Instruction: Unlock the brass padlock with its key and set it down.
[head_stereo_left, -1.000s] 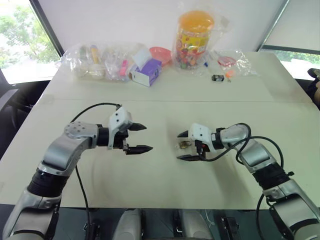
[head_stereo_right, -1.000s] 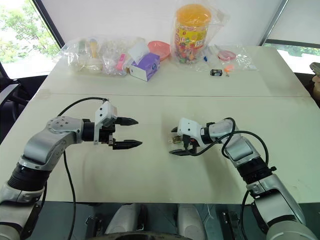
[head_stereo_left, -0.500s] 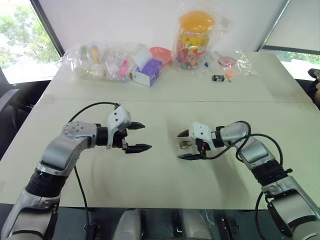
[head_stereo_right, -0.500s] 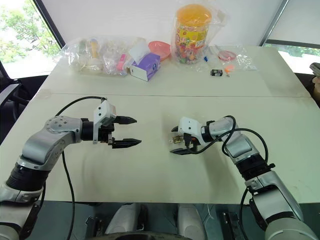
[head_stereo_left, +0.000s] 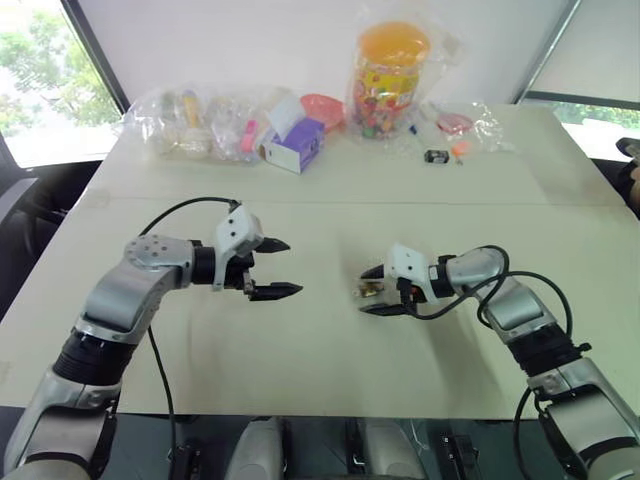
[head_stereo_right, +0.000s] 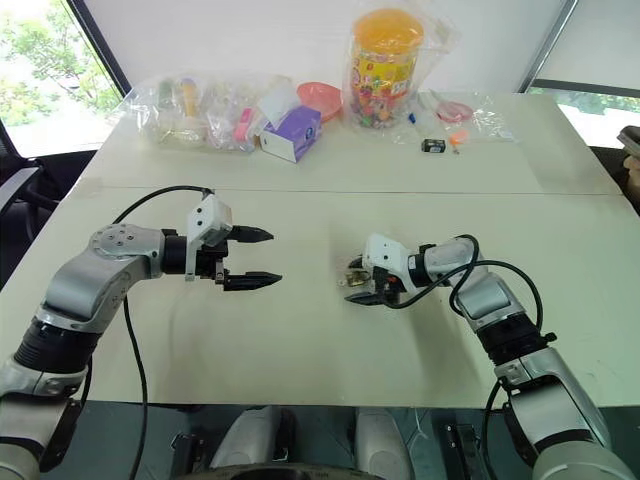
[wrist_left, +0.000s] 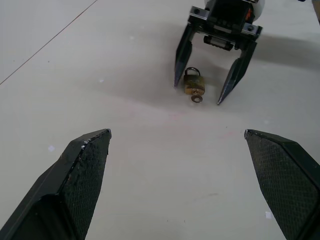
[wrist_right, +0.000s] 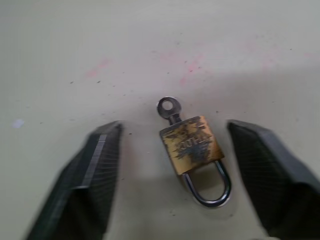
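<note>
A: How did the right gripper (head_stereo_right: 358, 284) stand?

B: Low over the table (head_stereo_right: 300, 350), its two black fingers (wrist_right: 87, 185) on either side of the brass padlock (wrist_right: 192, 145). In the right wrist view there was bare table between each finger and the lock, so it was released, not grasping anything. The finger edges were blurred there, so I could not judge the gaps any closer than that.

A: And the padlock itself?

B: It lay flat on the table between those fingers, touching neither. Its silvery shackle pointed back toward the gripper's body, and the key (wrist_right: 167, 107) stuck out of the far end, its round bow pointing away. The face of the lock was worn, and the stamped lettering was too smeared to read. From the head camera it was only a small gold speck half covered by the fingers.

A: Was the shackle closed?

B: Both legs seemed to run into the body, but I could not tell whether it was locked.

A: The left gripper (head_stereo_left: 278, 268)?

B: Held above the table, well apart from the lock and pointing toward it, fingers spread wide with nothing between them. In its own wrist view the two finger pads (wrist_left: 75, 185) were cut off by the picture's lower edge.

A: Anything further out?

B: Along the far edge of the table stood a tall orange-lidded jar (head_stereo_right: 384, 62), a purple box (head_stereo_right: 291, 132) and some clear plastic bags (head_stereo_right: 195, 112). What the bags held was hard to make out.
</note>
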